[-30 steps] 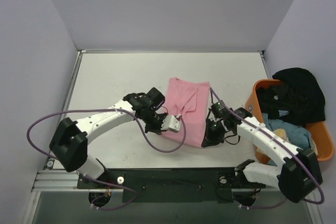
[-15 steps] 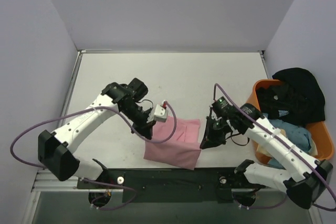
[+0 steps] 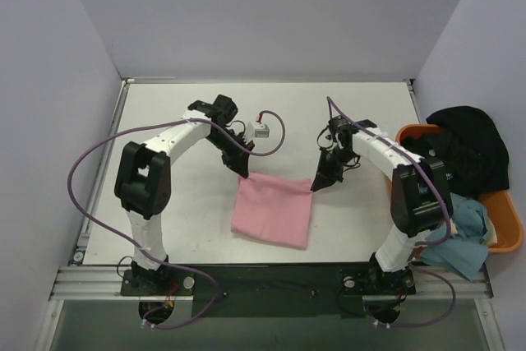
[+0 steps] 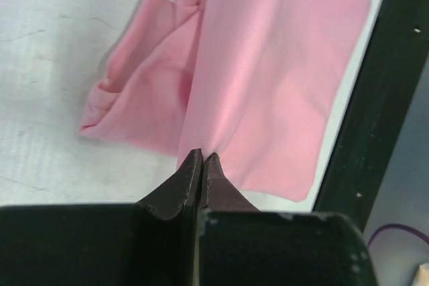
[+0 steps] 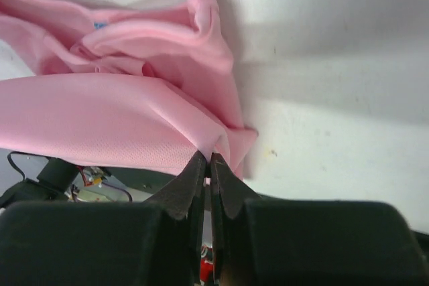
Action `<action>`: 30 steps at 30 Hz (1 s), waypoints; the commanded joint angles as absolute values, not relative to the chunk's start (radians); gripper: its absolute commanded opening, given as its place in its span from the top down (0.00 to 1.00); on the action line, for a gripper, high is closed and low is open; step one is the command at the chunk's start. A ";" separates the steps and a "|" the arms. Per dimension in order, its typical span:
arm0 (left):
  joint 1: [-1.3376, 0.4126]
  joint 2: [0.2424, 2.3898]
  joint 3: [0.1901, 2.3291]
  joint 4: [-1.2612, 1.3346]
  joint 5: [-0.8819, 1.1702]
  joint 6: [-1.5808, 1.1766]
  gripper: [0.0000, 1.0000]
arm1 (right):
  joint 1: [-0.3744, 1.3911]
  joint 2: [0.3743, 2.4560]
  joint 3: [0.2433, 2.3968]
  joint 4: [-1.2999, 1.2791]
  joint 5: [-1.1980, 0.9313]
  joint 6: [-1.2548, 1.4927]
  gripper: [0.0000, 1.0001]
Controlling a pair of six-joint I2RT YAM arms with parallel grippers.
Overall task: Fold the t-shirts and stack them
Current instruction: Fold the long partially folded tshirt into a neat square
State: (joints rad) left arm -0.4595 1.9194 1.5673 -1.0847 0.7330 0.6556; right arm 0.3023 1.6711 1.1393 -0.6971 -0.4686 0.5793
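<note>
T-shirt (image 3: 273, 211) lies on table (image 3: 164, 121), tub (image 3: 511, 232) at right edge.

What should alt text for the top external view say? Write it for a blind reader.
Left claw and right claw each pinch a far corner of a folded pink t-shirt lying on the white table. At the right edge, an orange tub holds a black t-shirt and a light blue t-shirt.

White table (image 3: 159, 112), folded pink t-shirt (image 3: 273, 211) lying on it, far corners pinched by left gripper (image 3: 244, 175) and right gripper (image 3: 314, 188), orange tub (image 3: 508, 237) beyond the right one.
</note>
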 commanded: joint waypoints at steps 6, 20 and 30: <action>-0.422 2.043 1.631 -0.865 0.673 0.526 1.00 | 0.238 1.819 1.267 -0.623 -0.439 0.549 1.00; -0.385 2.086 1.735 -0.677 0.551 0.223 0.22 | 0.178 1.844 1.394 -0.567 -0.302 0.513 0.60; -0.369 1.833 1.480 -0.613 0.671 0.167 0.81 | 0.419 1.528 1.030 -0.442 -0.331 0.574 1.00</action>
State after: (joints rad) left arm -0.3256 1.9739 1.5906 -0.6422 0.5327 0.1741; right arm 0.3309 1.5589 1.1343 -0.5064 -0.2481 0.5262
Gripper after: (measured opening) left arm 0.311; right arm 0.098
